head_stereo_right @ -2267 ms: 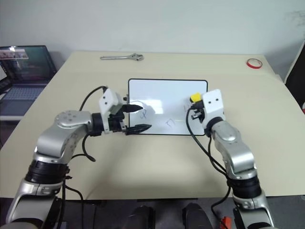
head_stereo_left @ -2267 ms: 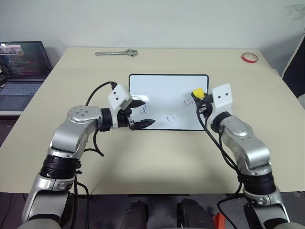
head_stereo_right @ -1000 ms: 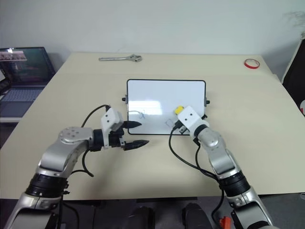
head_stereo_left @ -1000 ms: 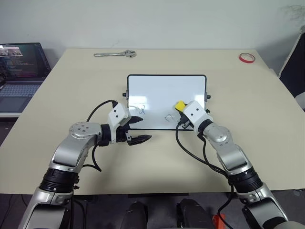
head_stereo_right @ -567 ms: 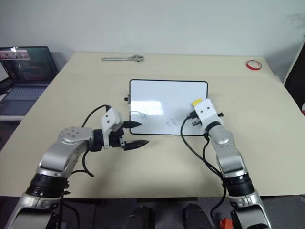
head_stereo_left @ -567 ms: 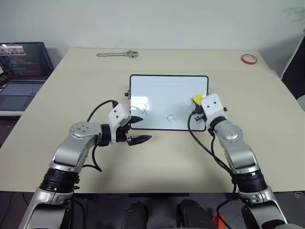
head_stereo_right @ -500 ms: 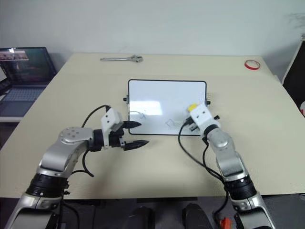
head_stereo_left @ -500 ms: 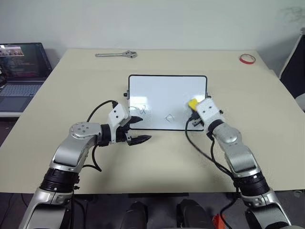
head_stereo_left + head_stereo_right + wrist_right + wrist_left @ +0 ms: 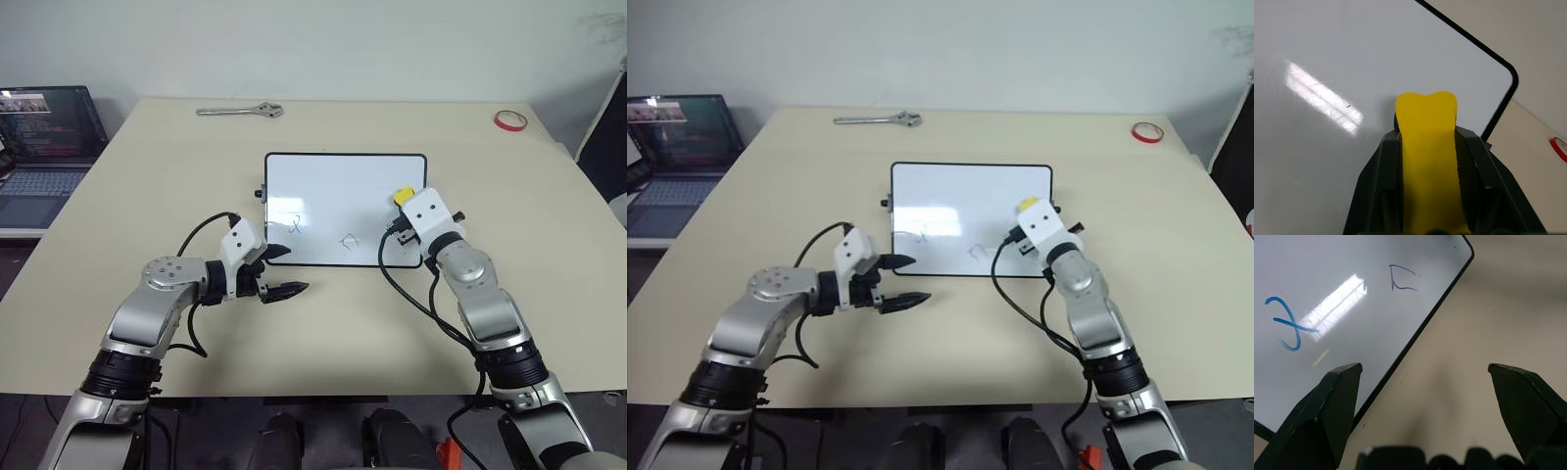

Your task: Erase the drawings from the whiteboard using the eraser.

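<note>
The right gripper (image 9: 1426, 142) squeezes tight on the yellow eraser (image 9: 1426, 147), one black finger on each side. The eraser sits over the right part of the whiteboard (image 9: 333, 186), close to the board's right edge and its far right rounded corner. Past that edge there is bare table (image 9: 549, 255), and far beyond the gripper, near the table's far right corner, lies one red tape ring (image 9: 510, 119).

The left gripper (image 9: 1425, 396) holds nothing, and its two fingers stand wide apart. It hangs over the board's near edge by the left corner. One finger is above the white part and the other is above bare table.

Two drawings show on the board. One blue scribble (image 9: 1287, 323) is just ahead of the left gripper. One dark scribble (image 9: 1400, 278) lies farther along, between the two grippers.

One wrench (image 9: 240, 111) lies far beyond the board. One laptop (image 9: 44, 137) stands off the table's left side.
</note>
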